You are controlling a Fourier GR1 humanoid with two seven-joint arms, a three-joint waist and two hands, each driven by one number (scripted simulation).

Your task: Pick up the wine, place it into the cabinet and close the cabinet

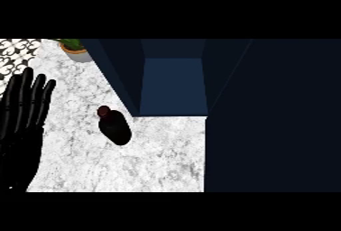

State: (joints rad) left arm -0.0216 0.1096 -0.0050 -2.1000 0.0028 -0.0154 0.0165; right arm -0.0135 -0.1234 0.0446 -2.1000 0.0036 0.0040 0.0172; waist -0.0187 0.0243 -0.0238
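1. Black and straight-fingered, the robot's left hand (25, 108) shows at the 9 o'clock edge of the view, fingers spread apart and pointing toward 12 o'clock; it holds nothing. It looks to be at rest. The right hand shows nowhere.

2. White-and-grey marbled stone makes up the tabletop (160, 158), which fills the lower left and middle of the view.

3. The dark glass wine bottle with a dark red cap (114, 125) stands on that tabletop near the view's centre, at about 3 o'clock from the left hand and well apart from it. Seen steeply from above, its cap leans toward 11 o'clock and its base toward 5 o'clock, so I judge it upright.

4. The dark navy blue open cabinet (173, 83) lies just beyond the bottle, at about 1 o'clock from it, its opening facing the tabletop.

5. A small green potted plant in a grey pot (75, 48) sits farthest off, at 11 o'clock.

6. Judgement: only the left hand is in sight, so it is nearer; the bottle is not yet grasped.
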